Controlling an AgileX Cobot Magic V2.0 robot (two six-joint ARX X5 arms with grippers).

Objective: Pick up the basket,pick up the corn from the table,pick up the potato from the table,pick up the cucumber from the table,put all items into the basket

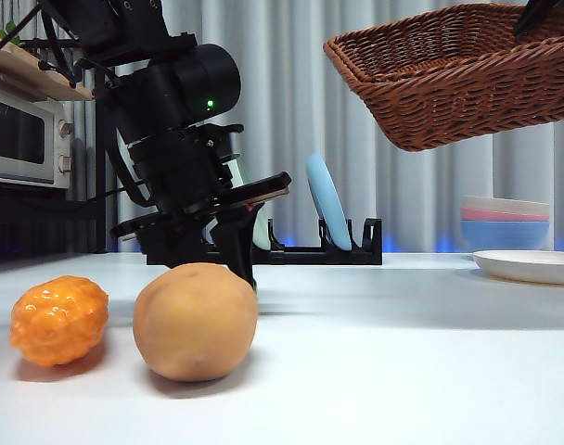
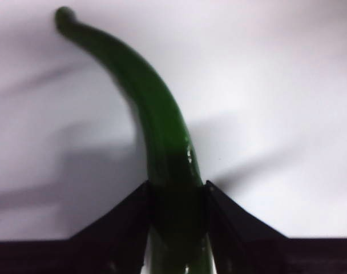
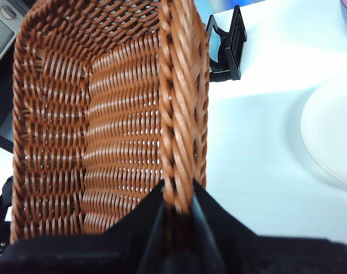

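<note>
The left gripper [image 2: 177, 185] is down at the table, its two jaws pressed against both sides of the dark green cucumber [image 2: 145, 91], which curves away over the white tabletop. In the front view that arm [image 1: 237, 264] stands just behind the smooth tan potato [image 1: 195, 321], and the cucumber is hidden there. The bumpy orange corn [image 1: 59, 319] lies beside the potato, to its left. The brown wicker basket [image 1: 458, 79] hangs tilted high at the right. The right gripper [image 3: 178, 191] is shut on the basket's [image 3: 105, 125] braided rim.
A black dish rack [image 1: 356, 246] with a blue plate [image 1: 326, 211] stands at the back of the table. Stacked bowls [image 1: 505, 222] and a white plate [image 1: 532, 266] sit at the right. A microwave [image 1: 22, 139] is at the far left.
</note>
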